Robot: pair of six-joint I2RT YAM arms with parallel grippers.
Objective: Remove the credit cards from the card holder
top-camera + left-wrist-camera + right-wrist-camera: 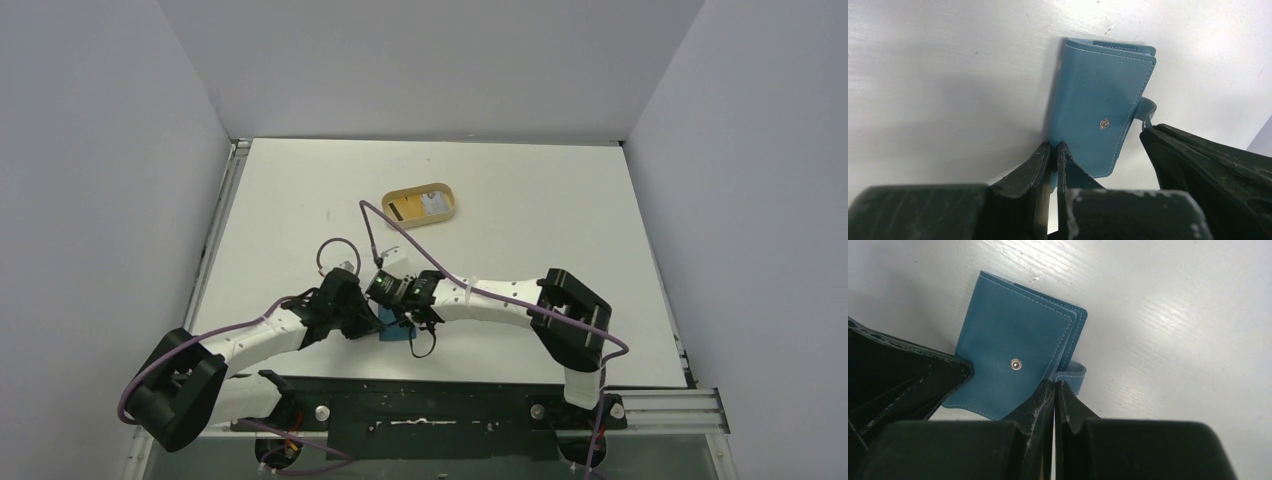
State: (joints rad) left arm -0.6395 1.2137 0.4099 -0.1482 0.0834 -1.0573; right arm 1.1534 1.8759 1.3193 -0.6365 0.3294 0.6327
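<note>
Card holder [1098, 100]: teal, folded, pale stitching, metal snap stud [1016, 364] exposed, pockets hidden. In the overhead view both wrists cover most of it, at 6 o'clock on the table [520, 200]. Left gripper [1054, 150] pinches its edge; right gripper [1054, 387] pinches the snap tab [1071, 375]. Tan tray [400, 195] at 12 o'clock, contents indistinct.

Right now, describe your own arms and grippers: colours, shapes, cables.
The left arm and right arm have rounded white links with bulky black joint housings; a purple cable runs loosely along each. The left gripper and right gripper are black, with two flat, tapered, scuffed fingers.
</note>
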